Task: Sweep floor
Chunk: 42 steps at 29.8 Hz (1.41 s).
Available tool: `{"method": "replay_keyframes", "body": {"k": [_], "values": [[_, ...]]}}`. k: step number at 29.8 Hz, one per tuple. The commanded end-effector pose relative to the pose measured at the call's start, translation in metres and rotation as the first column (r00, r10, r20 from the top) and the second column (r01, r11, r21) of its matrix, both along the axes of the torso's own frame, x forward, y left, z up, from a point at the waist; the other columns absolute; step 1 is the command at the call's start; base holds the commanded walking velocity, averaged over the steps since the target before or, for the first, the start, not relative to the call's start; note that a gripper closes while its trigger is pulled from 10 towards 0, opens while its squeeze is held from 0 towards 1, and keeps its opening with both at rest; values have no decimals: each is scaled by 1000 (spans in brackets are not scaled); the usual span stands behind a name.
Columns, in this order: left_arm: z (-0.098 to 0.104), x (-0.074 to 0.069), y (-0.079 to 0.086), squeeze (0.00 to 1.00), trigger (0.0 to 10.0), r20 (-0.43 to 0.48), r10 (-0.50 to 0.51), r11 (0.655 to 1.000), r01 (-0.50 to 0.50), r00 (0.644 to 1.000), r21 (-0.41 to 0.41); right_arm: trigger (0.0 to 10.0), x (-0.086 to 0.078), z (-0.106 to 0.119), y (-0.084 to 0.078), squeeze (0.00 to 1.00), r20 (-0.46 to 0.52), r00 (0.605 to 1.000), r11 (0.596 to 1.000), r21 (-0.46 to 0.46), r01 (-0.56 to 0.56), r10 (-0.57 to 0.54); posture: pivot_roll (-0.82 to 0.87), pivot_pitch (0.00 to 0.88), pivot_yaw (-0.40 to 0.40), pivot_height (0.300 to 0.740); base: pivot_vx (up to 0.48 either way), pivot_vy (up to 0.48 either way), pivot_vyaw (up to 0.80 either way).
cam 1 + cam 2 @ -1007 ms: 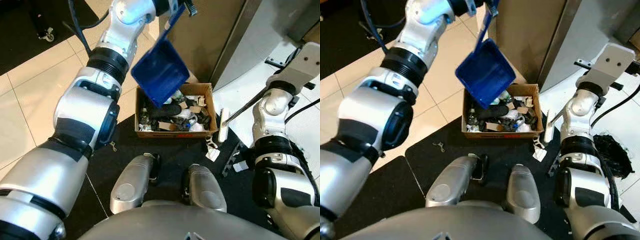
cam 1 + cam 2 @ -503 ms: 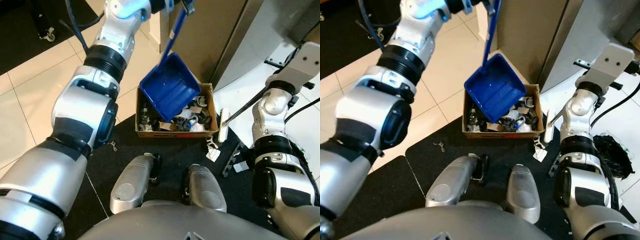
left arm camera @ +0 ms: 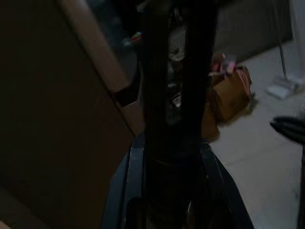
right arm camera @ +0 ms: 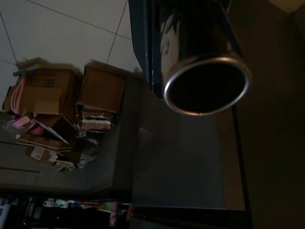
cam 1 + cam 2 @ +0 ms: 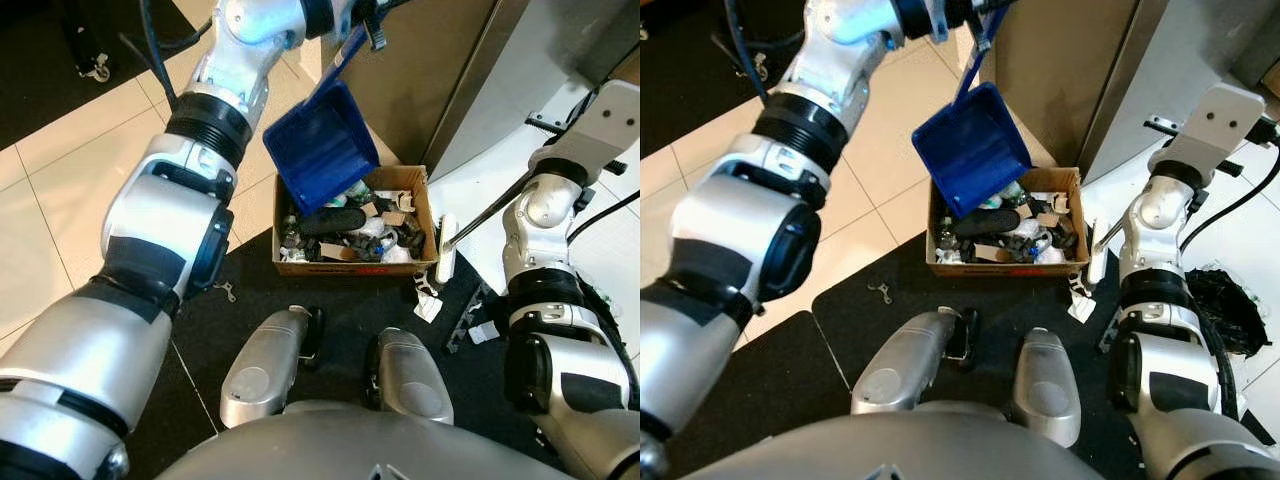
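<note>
My left gripper [image 5: 372,12] pinches the blue plastic dustpan's [image 5: 320,145] handle; its long axis slants, mouth tipped down over the trash-filled cardboard box [image 5: 352,262]. My right fingers: cannot tell.

Blue dustpan [image 5: 322,148] above the box [image 5: 352,262] (trash-filled), brown cabinet [image 5: 425,70] close behind.

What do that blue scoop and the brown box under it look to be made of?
The blue dustpan looks like moulded plastic: even colour, smooth, slightly glossy. The box appears to be plain cardboard: matt brown, thin folded walls. The left gripper holds the dustpan's handle above it.
</note>
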<state>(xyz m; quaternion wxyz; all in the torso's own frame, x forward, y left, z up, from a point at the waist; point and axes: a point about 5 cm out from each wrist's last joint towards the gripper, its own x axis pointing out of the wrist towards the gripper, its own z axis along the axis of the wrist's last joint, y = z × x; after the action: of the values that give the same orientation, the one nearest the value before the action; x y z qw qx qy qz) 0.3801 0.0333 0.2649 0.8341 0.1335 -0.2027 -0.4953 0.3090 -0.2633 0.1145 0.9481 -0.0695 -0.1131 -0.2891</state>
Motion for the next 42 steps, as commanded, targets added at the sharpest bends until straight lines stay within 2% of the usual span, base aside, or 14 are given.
{"method": "replay_keyframes", "body": {"k": [1,4,7,9,11,15,18,19,25,28,32,36,38,42], "values": [[4,-4,-3,0,10000,143,7,995,-22,990,101,10000,1,4,1,0,20,1000,1000,-11,-7,7,81,3,95,740,0,0,0],[17,-1,-2,0,10000,22,-13,998,14,1000,-67,10000,0,3,0,0,18,1000,1000,-13,-5,6,72,5,97,740,0,0,0],[4,-3,-3,0,10000,126,20,995,-31,992,93,10000,1,3,0,0,16,1000,1000,-12,-4,5,80,2,94,740,0,0,0],[5,-2,-3,0,10000,86,13,998,-18,996,59,10000,1,3,0,0,17,1000,1000,-12,-5,5,74,2,97,740,0,0,0],[0,-6,-3,0,10000,252,8,969,-70,968,236,10000,1,4,0,0,18,1000,1000,-11,-5,5,81,1,92,740,0,0,0],[11,-4,-4,0,10000,34,-36,999,35,999,24,10000,2,4,1,0,18,1000,1000,-11,-7,7,78,1,93,740,0,0,0],[1,-7,-2,0,10000,247,-19,966,-46,969,255,10000,2,4,1,0,17,1000,1000,-10,-8,8,91,0,90,740,0,0,0],[6,-4,-3,0,10000,111,-4,990,-11,994,138,10000,2,3,2,0,16,1000,1000,-10,-9,9,90,0,92,740,0,0,0],[-1,-8,-4,0,10000,195,-25,973,-21,980,230,10000,3,4,2,0,16,1000,1000,-9,-12,12,93,0,88,740,0,0,0],[6,-6,-3,0,10000,59,-50,995,44,997,91,10000,3,4,2,0,18,1000,1000,-10,-12,12,79,2,92,740,0,0,0],[4,-7,-2,0,10000,137,-32,985,8,990,175,10000,2,3,1,0,15,1000,1000,-12,-10,11,83,2,89,740,0,0,0],[25,-2,0,0,10000,-70,-74,991,66,995,-112,10000,2,3,1,0,15,1000,1000,-13,-10,11,81,2,87,740,0,0,0],[18,-3,2,0,10000,175,39,990,-62,984,128,10000,3,4,1,0,16,1000,1000,-14,-11,12,81,2,84,740,0,0,0],[6,-10,0,0,10000,374,-24,941,-105,927,322,10000,3,4,0,0,17,1000,1000,-15,-12,12,80,3,84,740,0,0,0]]}}
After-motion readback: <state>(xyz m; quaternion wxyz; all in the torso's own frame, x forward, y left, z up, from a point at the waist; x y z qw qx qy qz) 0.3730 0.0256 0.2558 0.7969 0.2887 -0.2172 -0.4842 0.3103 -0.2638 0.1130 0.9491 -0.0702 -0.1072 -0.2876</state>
